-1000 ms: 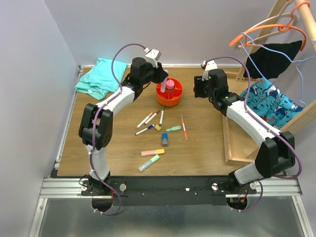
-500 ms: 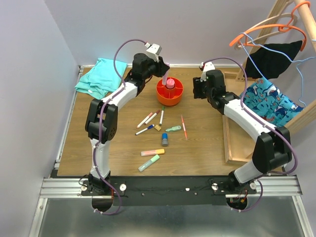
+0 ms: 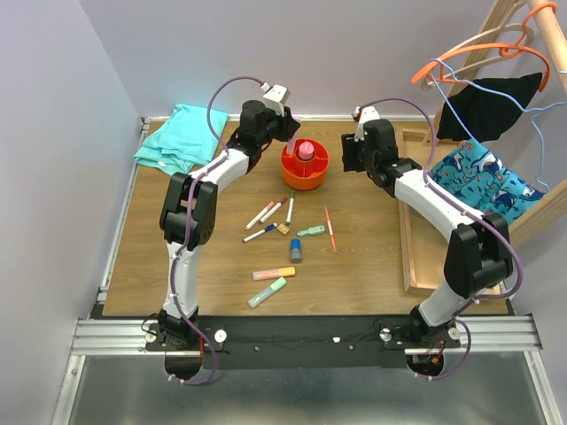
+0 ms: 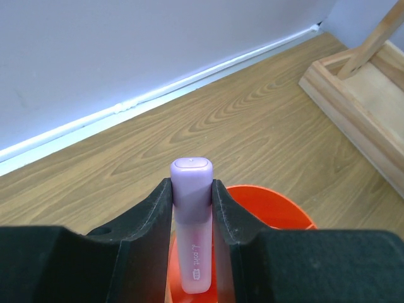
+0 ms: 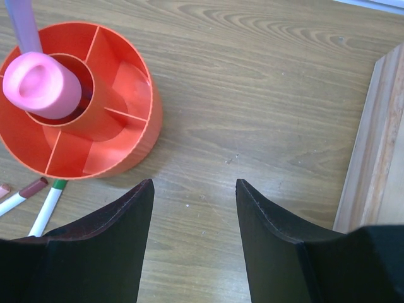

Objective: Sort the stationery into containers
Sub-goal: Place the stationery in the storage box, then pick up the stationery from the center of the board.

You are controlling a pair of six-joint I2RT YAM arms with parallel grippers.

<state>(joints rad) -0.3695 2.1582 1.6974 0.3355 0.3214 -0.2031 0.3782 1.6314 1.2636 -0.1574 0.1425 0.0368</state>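
My left gripper (image 4: 191, 189) is shut on an upright lilac highlighter (image 4: 191, 221), just over the back-left rim of the round orange-red organiser (image 3: 294, 175). The highlighter's lower end hangs over an outer compartment (image 5: 22, 25). The organiser's pink centre piece (image 5: 41, 85) stands in the middle. My right gripper (image 5: 194, 186) is open and empty over bare table, right of the organiser (image 5: 136, 139). On the table lie several white markers (image 3: 275, 210), a tan block (image 3: 283, 228), an orange-red pen (image 3: 330, 227), a blue-grey cylinder (image 3: 295, 251), and orange (image 3: 273, 273) and green (image 3: 267, 292) highlighters.
A folded teal cloth (image 3: 177, 137) lies at the back left corner. A shallow wooden tray (image 3: 412, 248) borders the table on the right, with patterned clothes and a hanger rack (image 3: 496, 53) beyond. The wall runs close behind the organiser.
The left arm has stretched farther back while its gripper stays over the organiser with the highlighter. The right gripper has shifted a little left and back, towards the organiser.
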